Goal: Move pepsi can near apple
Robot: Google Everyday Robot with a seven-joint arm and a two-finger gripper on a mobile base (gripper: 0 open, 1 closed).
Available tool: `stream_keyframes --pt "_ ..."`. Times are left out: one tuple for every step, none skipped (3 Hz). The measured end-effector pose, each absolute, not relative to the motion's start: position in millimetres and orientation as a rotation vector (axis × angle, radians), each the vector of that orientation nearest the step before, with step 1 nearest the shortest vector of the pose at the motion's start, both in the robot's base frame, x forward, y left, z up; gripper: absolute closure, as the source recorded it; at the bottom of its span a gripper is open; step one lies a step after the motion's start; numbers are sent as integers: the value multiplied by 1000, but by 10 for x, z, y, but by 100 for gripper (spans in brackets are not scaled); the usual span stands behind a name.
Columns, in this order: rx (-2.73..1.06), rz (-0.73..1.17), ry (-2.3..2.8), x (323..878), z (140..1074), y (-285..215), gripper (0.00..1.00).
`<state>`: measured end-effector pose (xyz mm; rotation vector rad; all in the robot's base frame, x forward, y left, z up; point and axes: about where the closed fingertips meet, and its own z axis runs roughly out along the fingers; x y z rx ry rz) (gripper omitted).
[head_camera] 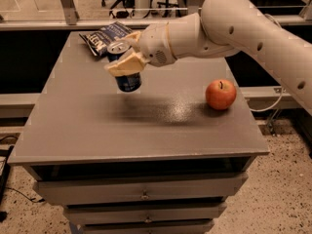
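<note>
My gripper is shut on the pepsi can, a blue can with a silver top. It holds the can upright, lifted off the grey table, over the table's middle-left part. The cream fingers wrap the can's upper half, so only its top rim and lower body show. The red-orange apple with a short dark stem sits on the table at the right, well to the right of the can.
A flat dark blue crinkly snack bag lies at the table's back left, just behind the can. The table has drawers below its front edge. Railings and office chairs stand beyond the table's back edge.
</note>
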<state>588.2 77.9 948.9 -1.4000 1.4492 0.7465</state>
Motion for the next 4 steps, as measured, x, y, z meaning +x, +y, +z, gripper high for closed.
stream_keyframes --pt "-1400 746 1449 5882 9489 779 100" --pt "-1399 701 1451 5914 9575 652 100" --pt "-1368 592 1470 5974 9744 268 100" --pt "-1301 495 1484 6049 9897 -246 100"
